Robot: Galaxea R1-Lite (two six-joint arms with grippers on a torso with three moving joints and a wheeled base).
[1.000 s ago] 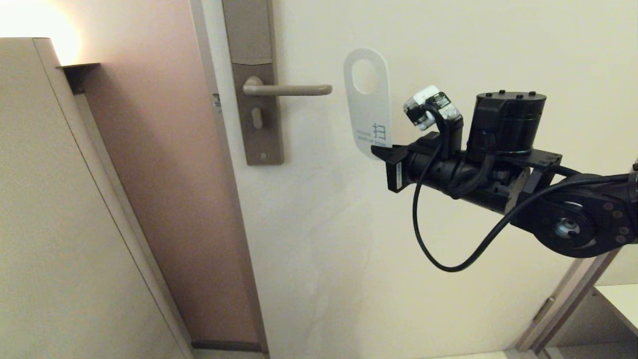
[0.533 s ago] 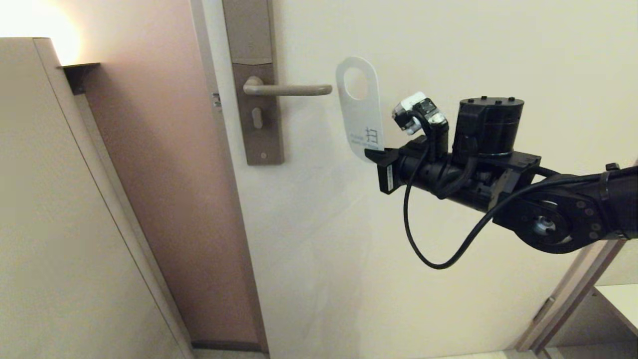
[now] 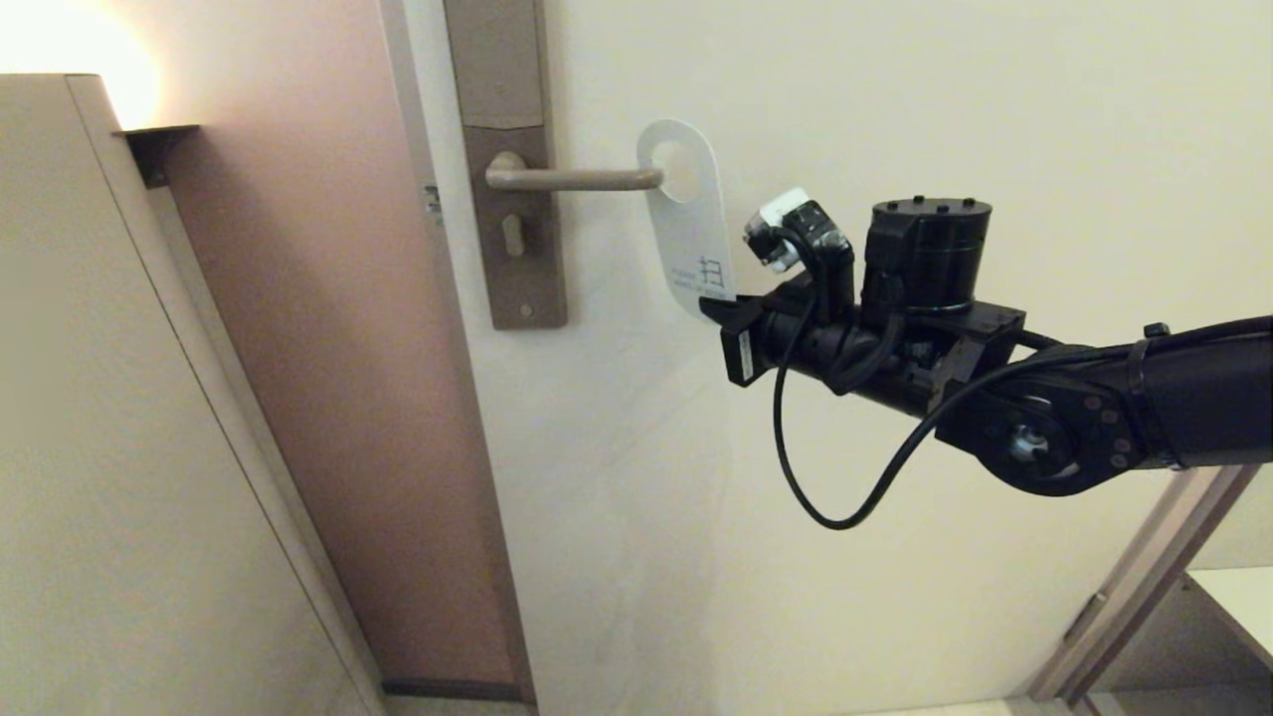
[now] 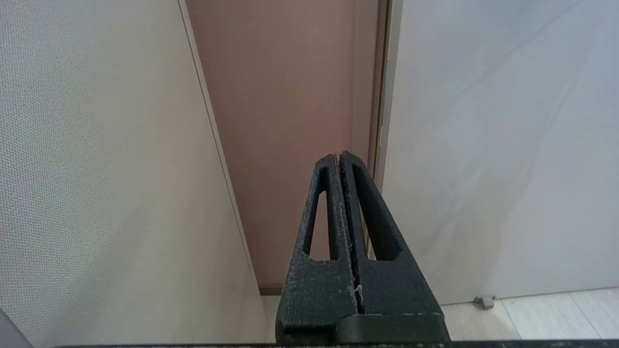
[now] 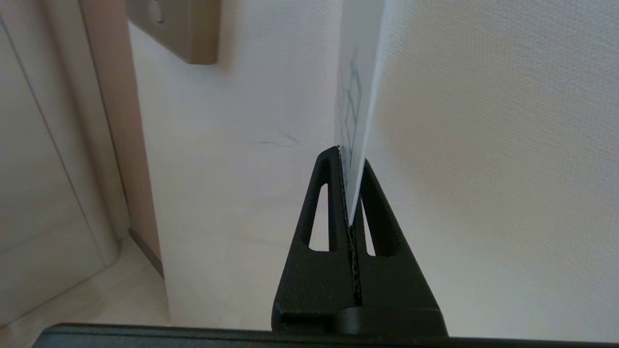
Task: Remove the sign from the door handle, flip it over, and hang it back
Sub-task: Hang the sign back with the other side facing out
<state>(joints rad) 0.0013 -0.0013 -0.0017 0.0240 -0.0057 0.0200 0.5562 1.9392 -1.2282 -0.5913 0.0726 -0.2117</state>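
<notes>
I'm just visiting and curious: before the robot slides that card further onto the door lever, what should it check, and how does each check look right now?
1. Right gripper shut on the sign's bottom end: ok.
2. White printed side faces outward: ok.
3. Oval hole lined up with the door handle's tip: ok, the tip sits at the hole.
4. Tip actually through the hole: cannot tell.
5. Sign upright: not ok, slightly tilted.
6. Left gripper shut, away from the handle: ok.
</notes>
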